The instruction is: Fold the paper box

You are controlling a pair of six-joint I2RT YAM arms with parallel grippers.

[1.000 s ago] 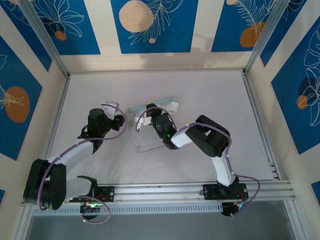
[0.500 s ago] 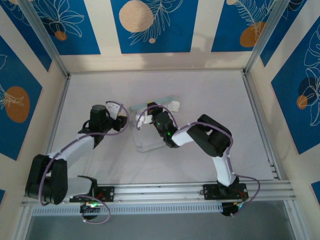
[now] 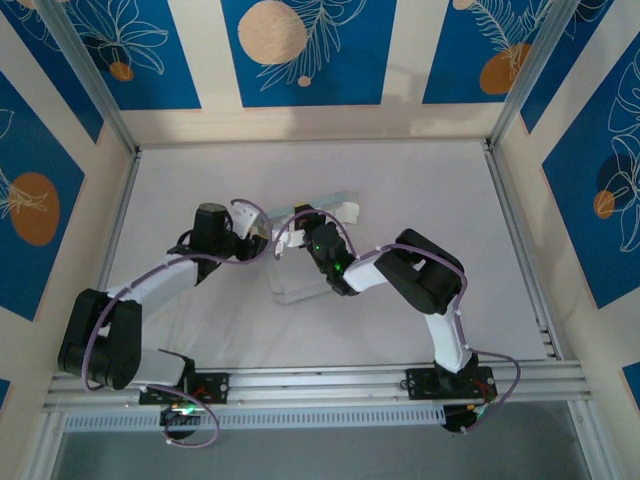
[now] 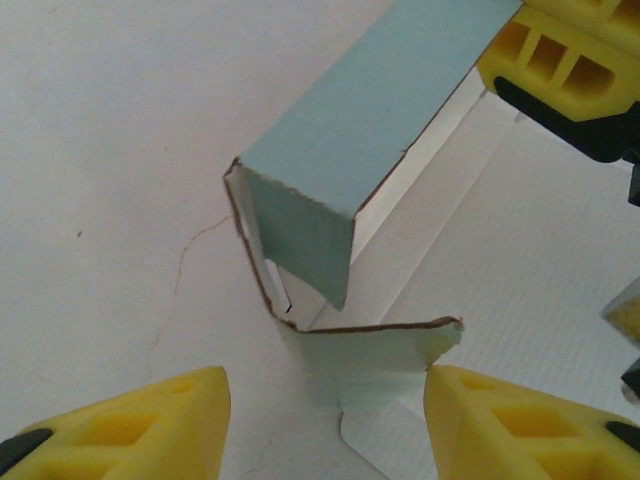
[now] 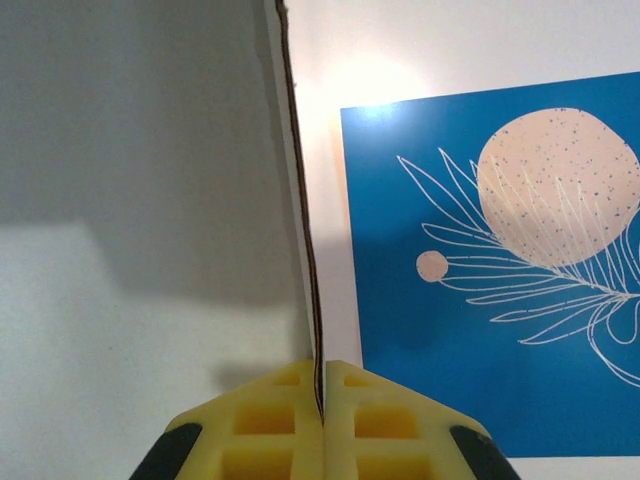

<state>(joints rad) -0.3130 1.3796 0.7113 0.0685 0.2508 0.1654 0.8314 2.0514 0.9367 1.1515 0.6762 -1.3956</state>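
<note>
Paper box (image 3: 292,286), pale grey-green die-cut card, part folded: you find it mid-table, one wall raised at its 12 o'clock edge. Right gripper (image 5: 322,400): jaws pinched on an upright card edge. Left gripper (image 4: 325,405), at the box's 9 o'clock: jaws half-wide either side of a loose flap (image 4: 385,350), gripping nothing.

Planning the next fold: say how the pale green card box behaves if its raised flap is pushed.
The thin pale green card box probably hinges at its creases; one wall stands folded. Light-looking, it may slide on the white table unless the right end effector pinching its edge anchors it.
</note>
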